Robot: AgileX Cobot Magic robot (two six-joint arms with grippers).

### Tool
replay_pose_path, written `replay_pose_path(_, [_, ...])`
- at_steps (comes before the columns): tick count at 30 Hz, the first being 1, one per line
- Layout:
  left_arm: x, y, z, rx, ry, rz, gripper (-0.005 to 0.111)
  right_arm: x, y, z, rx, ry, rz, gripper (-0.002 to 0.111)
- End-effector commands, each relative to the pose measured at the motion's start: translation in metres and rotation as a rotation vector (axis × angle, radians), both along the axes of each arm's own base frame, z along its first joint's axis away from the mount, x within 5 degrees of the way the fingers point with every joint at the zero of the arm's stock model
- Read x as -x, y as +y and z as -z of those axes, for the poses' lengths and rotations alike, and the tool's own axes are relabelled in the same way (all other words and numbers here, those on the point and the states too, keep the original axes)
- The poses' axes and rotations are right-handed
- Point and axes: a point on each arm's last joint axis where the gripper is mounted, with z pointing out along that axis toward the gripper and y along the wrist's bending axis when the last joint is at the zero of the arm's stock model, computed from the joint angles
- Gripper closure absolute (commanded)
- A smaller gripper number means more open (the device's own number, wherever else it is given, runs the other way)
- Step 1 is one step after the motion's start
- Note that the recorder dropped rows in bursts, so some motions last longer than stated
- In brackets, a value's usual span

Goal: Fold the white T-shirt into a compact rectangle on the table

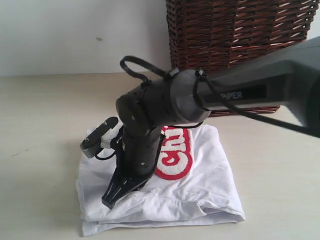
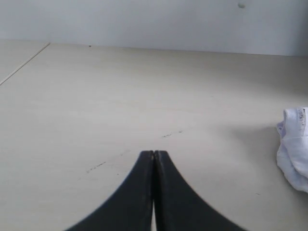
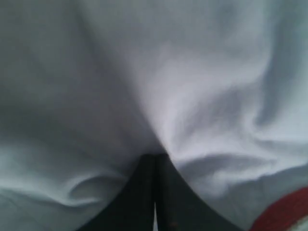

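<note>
Pale table (image 1: 40, 125) carries the white T-shirt (image 1: 210, 170), folded roughly rectangular. Right fingers (image 1: 120, 187), together, dig into its cloth; dragging them could rumple the folds. Left fingers (image 2: 139, 192), together, hang beside the shirt

You can read "PPER" in pale letters on the side of the dark arm (image 1: 280, 75); a cable (image 1: 226, 103) crosses where the word starts. On the white T-shirt (image 1: 205, 175), toward its twelve o'clock edge, red-outlined letters begin "Ch". The arm hides the rest.
</note>
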Motion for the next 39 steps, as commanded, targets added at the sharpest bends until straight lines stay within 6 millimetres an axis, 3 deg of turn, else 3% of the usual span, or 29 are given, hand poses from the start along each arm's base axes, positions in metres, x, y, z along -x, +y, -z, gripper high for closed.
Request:
replay_pose_path(1, [0.0, 0.0, -0.001, 0.002, -0.018, 0.0, 0.107, 0.0, -0.001, 0.01, 0.016, 0.009, -0.009, 0.108])
replay_pose_path(5, [0.0, 0.0, -0.001, 0.002, -0.018, 0.0, 0.107, 0.002, -0.002, -0.012, -0.01, -0.01, -0.007, 0.108])
replay_pose_path(11, [0.0, 0.0, -0.001, 0.002, -0.018, 0.0, 0.107, 0.007, -0.017, -0.077, -0.116, -0.13, 0.026, 0.108])
replay_pose_path(14, [0.0, 0.0, -0.001, 0.002, -0.018, 0.0, 0.107, 0.004, -0.045, -0.059, -0.046, -0.137, 0.124, 0.108])
replay_pose_path(16, [0.0, 0.0, -0.001, 0.002, -0.018, 0.0, 0.107, -0.003, -0.073, -0.029, -0.018, -0.133, 0.208, 0.108])
replay_pose_path(20, [0.0, 0.0, -0.001, 0.002, -0.018, 0.0, 0.107, -0.01, -0.09, 0.002, 0.019, -0.087, 0.257, 0.108])
replay_pose_path(24, [0.0, 0.0, -0.001, 0.002, -0.018, 0.0, 0.107, -0.009, -0.091, -0.002, 0.023, -0.085, 0.257, 0.108])
replay_pose_path(32, [0.0, 0.0, -0.001, 0.002, -0.018, 0.0, 0.107, 0.007, -0.103, -0.053, -0.038, -0.106, 0.31, 0.108])
replay_pose_path(39, [0.0, 0.0, -0.001, 0.002, -0.018, 0.0, 0.107, 0.044, -0.132, -0.013, 0.025, -0.027, 0.36, 0.108])
